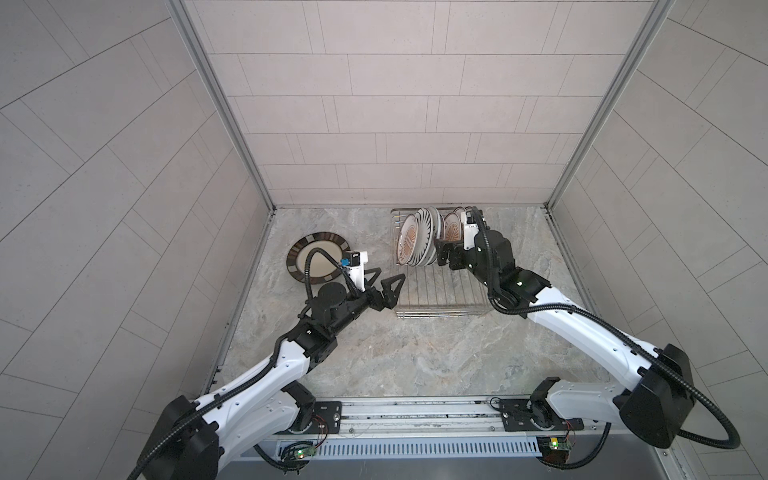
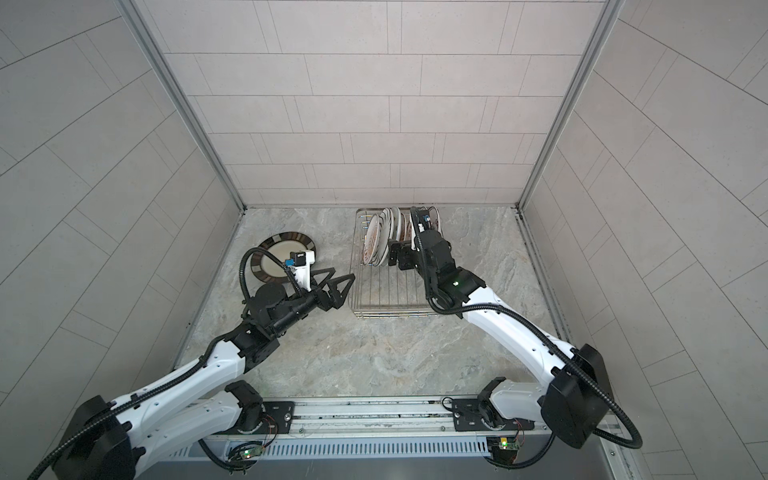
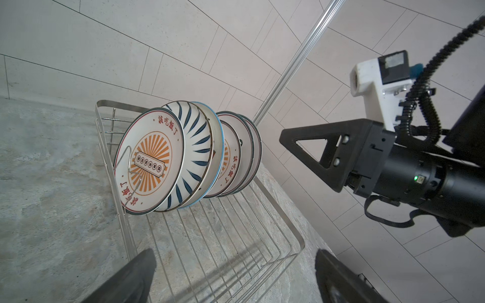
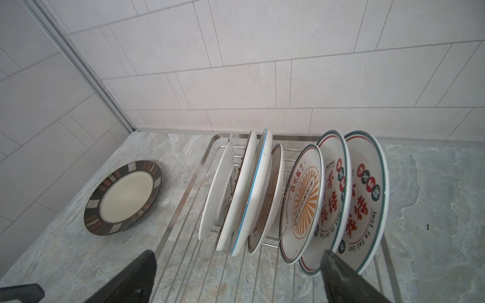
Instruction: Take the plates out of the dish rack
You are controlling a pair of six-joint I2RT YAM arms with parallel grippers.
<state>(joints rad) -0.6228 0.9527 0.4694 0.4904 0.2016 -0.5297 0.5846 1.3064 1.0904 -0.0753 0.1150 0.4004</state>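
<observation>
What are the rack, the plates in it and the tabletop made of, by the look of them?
The dish rack looks like polished metal wire, probably steel: thin silver rods that glint. The plates look like glazed ceramic: smooth glossy faces with printed patterns, though melamine cannot be ruled out. The tabletop looks like matt grey veined stone, or a stone-print laminate; I cannot tell which.

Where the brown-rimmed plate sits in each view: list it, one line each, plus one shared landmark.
In a top view: brown-rimmed plate flat on the table, left of the dish rack.
In a top view: same, left of the dish rack.
Left wrist: not in it.
Right wrist: flat on the table, apart from the dish rack.
Shared landmark: the dish rack, in all four.
</observation>
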